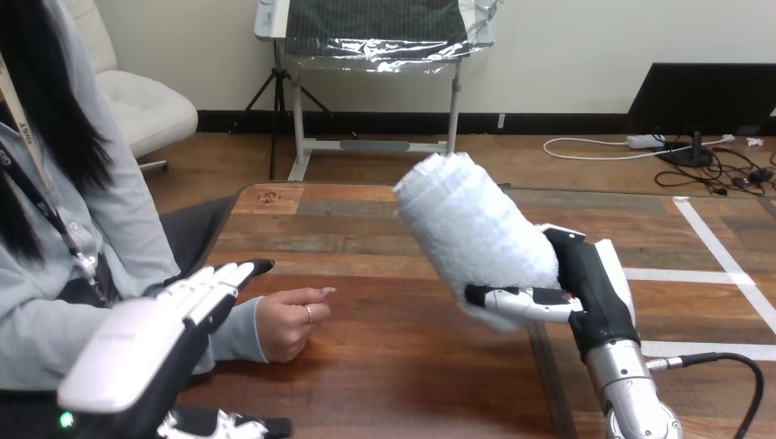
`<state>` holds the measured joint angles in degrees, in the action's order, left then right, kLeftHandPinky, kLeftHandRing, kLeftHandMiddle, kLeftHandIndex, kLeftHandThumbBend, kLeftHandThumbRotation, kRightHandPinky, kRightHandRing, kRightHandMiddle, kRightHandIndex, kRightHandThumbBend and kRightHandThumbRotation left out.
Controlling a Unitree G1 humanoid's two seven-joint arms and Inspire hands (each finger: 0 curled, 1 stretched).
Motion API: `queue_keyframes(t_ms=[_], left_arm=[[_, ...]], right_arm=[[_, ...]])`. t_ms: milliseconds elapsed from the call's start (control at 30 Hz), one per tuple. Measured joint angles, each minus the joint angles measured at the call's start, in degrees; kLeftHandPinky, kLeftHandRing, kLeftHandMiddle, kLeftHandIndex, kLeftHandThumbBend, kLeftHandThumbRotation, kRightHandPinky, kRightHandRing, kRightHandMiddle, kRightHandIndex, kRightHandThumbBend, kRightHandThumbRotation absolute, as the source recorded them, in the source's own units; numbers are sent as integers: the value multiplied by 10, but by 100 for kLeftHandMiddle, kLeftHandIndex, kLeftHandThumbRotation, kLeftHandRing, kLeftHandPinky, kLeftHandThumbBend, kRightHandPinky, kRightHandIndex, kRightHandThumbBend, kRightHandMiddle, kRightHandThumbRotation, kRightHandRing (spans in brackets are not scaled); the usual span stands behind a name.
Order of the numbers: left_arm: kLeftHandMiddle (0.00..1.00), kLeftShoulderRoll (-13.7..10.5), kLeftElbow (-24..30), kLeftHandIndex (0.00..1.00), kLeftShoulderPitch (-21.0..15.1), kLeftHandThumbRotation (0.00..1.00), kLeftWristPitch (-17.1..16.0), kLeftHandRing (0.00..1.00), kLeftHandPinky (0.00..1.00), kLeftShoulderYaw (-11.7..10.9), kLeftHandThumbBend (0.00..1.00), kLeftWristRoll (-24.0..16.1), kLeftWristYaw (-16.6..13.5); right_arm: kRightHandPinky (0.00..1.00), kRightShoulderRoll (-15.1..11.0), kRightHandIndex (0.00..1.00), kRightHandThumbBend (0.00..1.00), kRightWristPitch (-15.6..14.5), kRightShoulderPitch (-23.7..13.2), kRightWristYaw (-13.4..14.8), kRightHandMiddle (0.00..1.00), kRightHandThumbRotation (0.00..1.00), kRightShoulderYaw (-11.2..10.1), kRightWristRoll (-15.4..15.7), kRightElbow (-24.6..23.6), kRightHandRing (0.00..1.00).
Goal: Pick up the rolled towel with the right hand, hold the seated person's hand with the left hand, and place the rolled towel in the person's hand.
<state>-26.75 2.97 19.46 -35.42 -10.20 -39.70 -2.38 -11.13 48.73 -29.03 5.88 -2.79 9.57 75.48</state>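
Two hands of ours are raised over the table [403,384], and we begin with the busy one. Our right hand [590,288] has its fingers wrapped round the rolled towel [471,229], with the thumb [522,300] pressed across the roll's lower end. The silver forearm [631,393] comes up from the bottom edge at the right of the view. The towel is white and thick. It stands tilted in that grip, its lower end in the palm and its upper end leaning away and to the left. As far as we can see, it hangs clear of the wood, over the middle of the table.

Our left hand [137,352] sits low at the left, with the white back shell towards us. Its fingers [215,282] are straight and lie side by side, pointing away and to the right, and they clasp nothing. They lie in front of the person's pale sleeve [233,334], near the wrist. We cannot tell whether they touch it.

Just beyond those fingertips, to the right, the person's hand [285,325] rests on the table top. It is loosely curled, with one finger stretched out towards the towel. It holds nothing, and a stretch of bare wood lies between it and the roll.

Further out, strips of white tape [723,261] cross the table's right-hand part, behind our right hand.
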Motion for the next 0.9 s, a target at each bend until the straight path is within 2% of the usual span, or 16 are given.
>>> queue_keyframes(t_ms=[267,567,900], left_arm=[[89,-43,-1,87,-28,27,12,90,84,0,100,-4,16],[89,-78,-1,87,-59,31,25,90,81,0,100,-3,32],[90,-109,-8,87,-89,32,33,91,81,1,100,-2,43]], right_arm=[[28,2,45,74,37,8,-21,42,0,0,-9,-19,33],[27,2,44,72,58,11,-47,40,0,-1,-29,-33,32],[25,2,44,72,71,23,-63,39,0,-3,-40,-41,31]])
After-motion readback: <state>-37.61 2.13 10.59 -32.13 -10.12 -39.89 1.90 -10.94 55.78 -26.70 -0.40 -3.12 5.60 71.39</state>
